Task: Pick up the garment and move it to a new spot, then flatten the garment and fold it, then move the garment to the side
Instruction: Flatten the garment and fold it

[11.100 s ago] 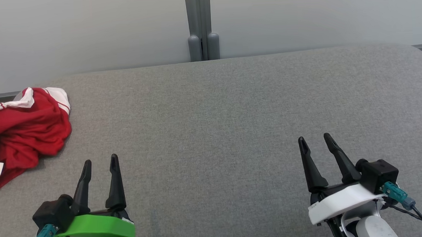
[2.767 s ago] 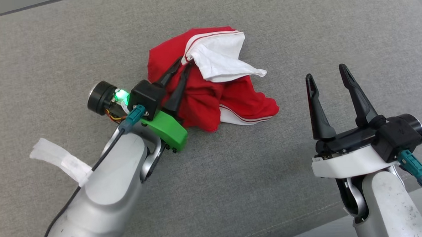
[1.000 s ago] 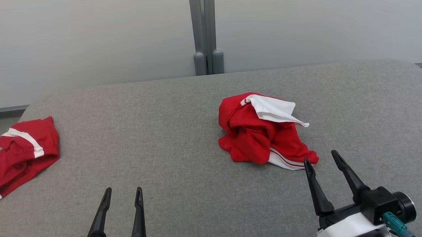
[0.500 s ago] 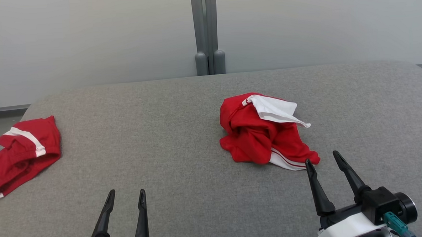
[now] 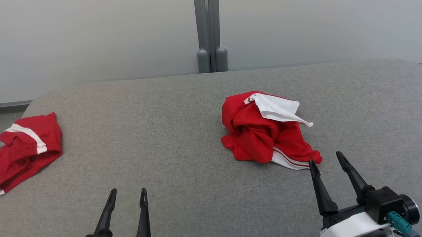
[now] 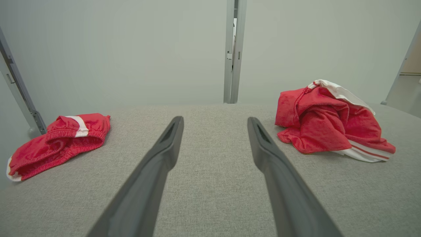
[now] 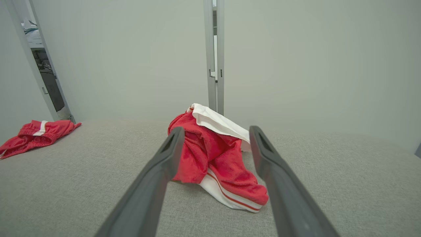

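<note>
Dark fingers of your right gripper (image 5: 325, 157) stand spread and empty, tips just short of the garment (image 5: 265, 134), a crumpled red-and-white heap right of centre on the grey cushion (image 5: 169, 134). Your left gripper (image 5: 128, 190), also spread and empty, sits well apart from some red shorts (image 5: 20, 151) at the cushion's left edge.

**Plain grey setup, soft light**

Big grey fabric surface (image 5: 182, 109) with rounded corners takes up the foreground. Behind it is a pale wall (image 5: 86, 38) of smooth panels, split by a grey metal post (image 5: 209, 26). Lighting's even, with faint shadows.
</note>
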Motion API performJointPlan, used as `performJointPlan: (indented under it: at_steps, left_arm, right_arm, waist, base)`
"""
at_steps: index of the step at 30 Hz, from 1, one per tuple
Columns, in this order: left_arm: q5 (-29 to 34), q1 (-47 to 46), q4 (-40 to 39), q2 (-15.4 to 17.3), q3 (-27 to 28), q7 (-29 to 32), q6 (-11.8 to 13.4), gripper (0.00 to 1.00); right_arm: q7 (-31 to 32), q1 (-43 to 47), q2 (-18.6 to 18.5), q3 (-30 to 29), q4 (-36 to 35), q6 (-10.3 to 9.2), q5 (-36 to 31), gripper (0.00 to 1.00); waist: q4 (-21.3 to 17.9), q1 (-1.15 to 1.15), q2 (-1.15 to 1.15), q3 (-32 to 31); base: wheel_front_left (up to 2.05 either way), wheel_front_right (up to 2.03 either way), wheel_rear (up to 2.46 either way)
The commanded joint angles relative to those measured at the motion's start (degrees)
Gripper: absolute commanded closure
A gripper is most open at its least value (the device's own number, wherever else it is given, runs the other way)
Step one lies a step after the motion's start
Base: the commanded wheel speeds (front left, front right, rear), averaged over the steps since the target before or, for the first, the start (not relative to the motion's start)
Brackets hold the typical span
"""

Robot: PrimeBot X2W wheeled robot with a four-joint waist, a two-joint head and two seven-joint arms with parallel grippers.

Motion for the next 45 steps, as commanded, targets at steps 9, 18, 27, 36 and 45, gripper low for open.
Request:
performJointPlan:
  at_steps: [9, 18, 27, 36, 45]
  left_arm:
    - [0.4, -8.0, 3.2, 0.0, -2.9, 0.0, -0.9, 0.00]
    - [2.5, -22.9, 14.0, 0.2, -8.0, 0.0, -3.7, 0.00]
    - [3.8, -42.2, 26.8, 0.4, -14.5, 0.0, -5.3, 0.00]
    - [4.4, -52.6, 35.7, 1.4, -19.4, 0.0, -5.5, 0.00]
    - [3.9, -55.9, 36.9, 2.5, -22.8, 0.0, -5.5, 0.00]
  right_arm:
    - [0.0, -2.1, -0.1, 1.1, 1.3, -0.06, 0.5, 0.00]
    - [0.0, -5.9, -0.1, 1.1, -0.1, -0.06, -0.2, 0.00]
    - [0.0, -10.1, -0.1, 1.1, -1.2, -0.06, -0.3, 0.00]
    - [0.0, -11.6, -0.1, 0.7, -1.5, -0.06, 0.7, 0.00]
    - [0.0, -12.3, -0.1, 0.9, -2.0, -0.06, 1.1, 0.00]
  waist:
    - [-1.9, 0.00, 0.00, 3.6]
    - [-4.5, 0.00, 0.00, 11.8]
    - [-8.2, 0.00, 0.00, 19.3]
    - [-10.8, 0.00, 0.00, 22.8]
    - [-12.6, 0.00, 0.00, 24.1]
  base:
    - [0.00, 0.00, 0.00]
    - [0.00, 0.00, 0.00]
    - [0.00, 0.00, 0.00]
    - [0.00, 0.00, 0.00]
    - [0.00, 0.00, 0.00]
